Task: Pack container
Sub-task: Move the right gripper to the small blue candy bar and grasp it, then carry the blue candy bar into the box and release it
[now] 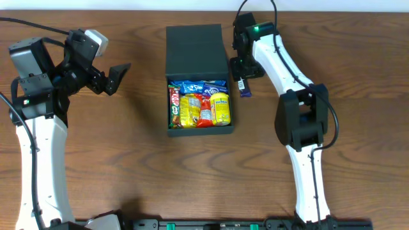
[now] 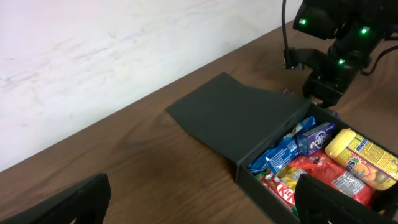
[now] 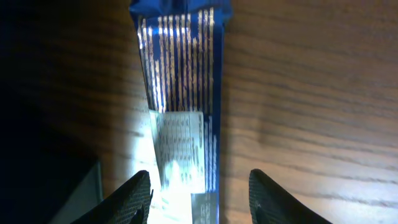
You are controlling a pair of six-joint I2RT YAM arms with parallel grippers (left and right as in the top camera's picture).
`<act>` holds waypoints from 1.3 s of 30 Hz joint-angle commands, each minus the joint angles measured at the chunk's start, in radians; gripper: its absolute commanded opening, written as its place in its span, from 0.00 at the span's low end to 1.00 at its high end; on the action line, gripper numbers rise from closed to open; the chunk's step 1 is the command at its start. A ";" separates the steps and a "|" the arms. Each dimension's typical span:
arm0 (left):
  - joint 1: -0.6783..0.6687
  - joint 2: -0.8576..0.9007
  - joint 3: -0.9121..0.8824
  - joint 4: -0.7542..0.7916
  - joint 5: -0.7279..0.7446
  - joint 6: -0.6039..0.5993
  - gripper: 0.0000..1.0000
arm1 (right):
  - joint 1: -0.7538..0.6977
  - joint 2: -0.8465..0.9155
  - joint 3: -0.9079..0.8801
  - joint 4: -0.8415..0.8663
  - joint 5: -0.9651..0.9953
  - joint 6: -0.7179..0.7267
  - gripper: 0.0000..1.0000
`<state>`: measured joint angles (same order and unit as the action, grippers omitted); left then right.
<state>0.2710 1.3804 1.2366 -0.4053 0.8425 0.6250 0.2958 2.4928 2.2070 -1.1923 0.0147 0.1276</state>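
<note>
The container (image 1: 171,131) is a dark box, open, with its flat lid (image 1: 195,50) laid back on the table. It holds several snack packets (image 1: 199,102). It also shows in the left wrist view (image 2: 249,171). A blue snack bar (image 1: 244,89) lies on the table right of the box. In the right wrist view the bar (image 3: 181,81) lies flat between my open right gripper's fingertips (image 3: 199,196). My right gripper (image 1: 245,71) hangs over the bar's far end. My left gripper (image 1: 114,78) is open and empty, well left of the box.
The wooden table's far edge meets a pale wall (image 2: 93,50). The right arm (image 1: 300,121) reaches from the front right. The left arm (image 1: 38,128) stands at the far left. A dark rail (image 1: 211,225) runs along the front edge.
</note>
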 commanded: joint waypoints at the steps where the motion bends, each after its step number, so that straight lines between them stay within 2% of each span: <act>1: -0.003 0.005 0.006 -0.002 0.014 -0.004 0.95 | 0.000 0.018 -0.003 0.014 -0.005 -0.011 0.50; 12: -0.003 0.005 0.006 -0.002 0.004 -0.004 0.95 | 0.000 0.049 -0.003 0.015 -0.005 -0.013 0.48; 15: -0.003 0.005 0.006 -0.002 -0.012 -0.004 0.95 | 0.000 0.049 -0.003 0.018 -0.004 -0.013 0.38; 28: -0.003 0.005 0.006 0.002 -0.012 -0.004 0.95 | 0.000 0.048 0.010 -0.021 -0.005 -0.009 0.17; 33: -0.003 0.005 0.006 0.026 -0.012 -0.004 0.95 | -0.001 0.048 0.134 -0.147 -0.005 -0.009 0.06; 39: -0.003 0.005 0.006 0.028 -0.011 -0.005 0.95 | 0.007 0.036 0.391 -0.313 -0.011 0.037 0.04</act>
<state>0.2710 1.3804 1.2366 -0.3813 0.8314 0.6250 0.2962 2.5454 2.4828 -1.4738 0.0139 0.1314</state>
